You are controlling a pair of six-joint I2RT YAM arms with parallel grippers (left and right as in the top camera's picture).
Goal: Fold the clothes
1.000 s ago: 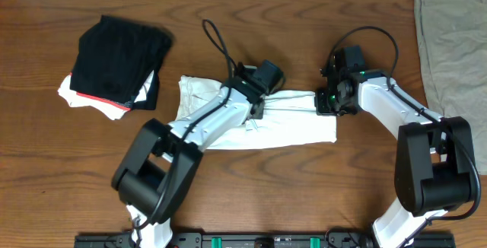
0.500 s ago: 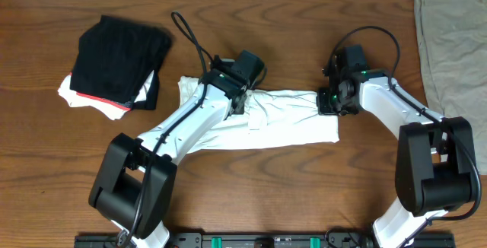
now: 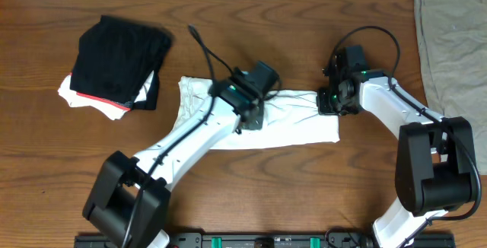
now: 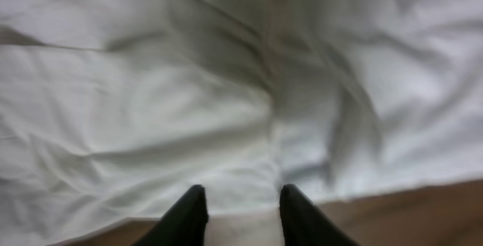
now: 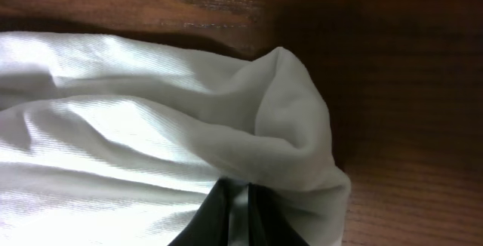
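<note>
The white T-shirt (image 3: 297,126) lies as a long, rumpled band on the table (image 3: 251,20), stretched between the two arms. The right gripper (image 3: 327,102) sits at the band's far end. In its wrist view the fingers are pinched nearly together, with a sliver of white fabric caught between the tips and a soft peak of cloth bulging just ahead of them. The left gripper (image 3: 255,115) is raised above the middle of the band. Its wrist view shows the two dark fingers a narrow gap apart with cloth filling the space, and a ridge of fabric running straight ahead from that gap. They are neither clamping nor resting on it.

It looks to me like the step is taking the band's end over for the next fold. To do it well, I'd want the left grip sure of every layer under its fingers before anything lifts. The right end should then travel low and level towards the left gripper, so the wrinkles ahead of it flatten rather than bunch. The risk is a single layer peeling off and the fold landing skewed. The black garment (image 3: 118,58) and the olive-grey cloth (image 3: 449,42) lie well away from both grippers.
</note>
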